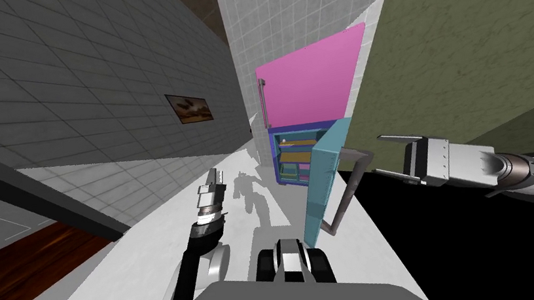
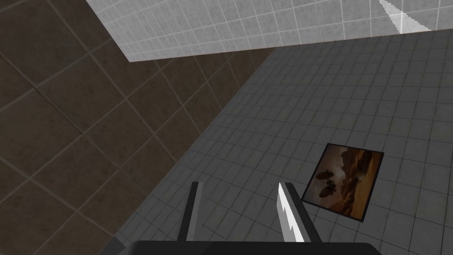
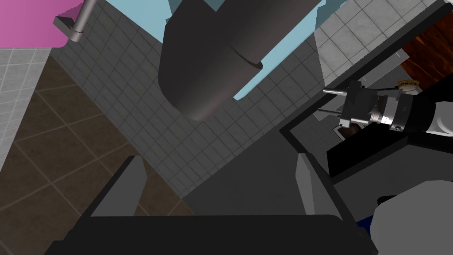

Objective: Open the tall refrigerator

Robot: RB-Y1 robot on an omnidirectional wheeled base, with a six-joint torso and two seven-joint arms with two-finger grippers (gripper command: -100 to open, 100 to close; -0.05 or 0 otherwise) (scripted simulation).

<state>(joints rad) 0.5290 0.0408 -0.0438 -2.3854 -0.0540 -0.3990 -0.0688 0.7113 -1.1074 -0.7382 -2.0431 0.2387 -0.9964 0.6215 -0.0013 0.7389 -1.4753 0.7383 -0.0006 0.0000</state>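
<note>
The tall refrigerator has a pink upper door (image 1: 308,79) that is closed, with a grey bar handle (image 1: 264,102) along its edge. Its light blue lower door (image 1: 328,172) stands swung out, showing shelves (image 1: 293,157) in a blue body. That door's grey handle (image 1: 348,195) juts toward my right gripper (image 1: 377,154), which is open and just beside it, not touching. In the right wrist view the handle is a thick dark bar (image 3: 212,57) beyond the wide-open right gripper (image 3: 219,157). My left gripper (image 1: 214,179) is raised to the left; its fingers (image 2: 287,212) stand apart with nothing between them.
An olive panel (image 1: 475,47) rises close on the right, with a black area (image 1: 472,246) below it. A grey tiled wall with a framed picture (image 1: 189,107) runs along the left. White floor (image 1: 144,269) leads to the refrigerator; wood floor (image 1: 5,263) lies at the far left.
</note>
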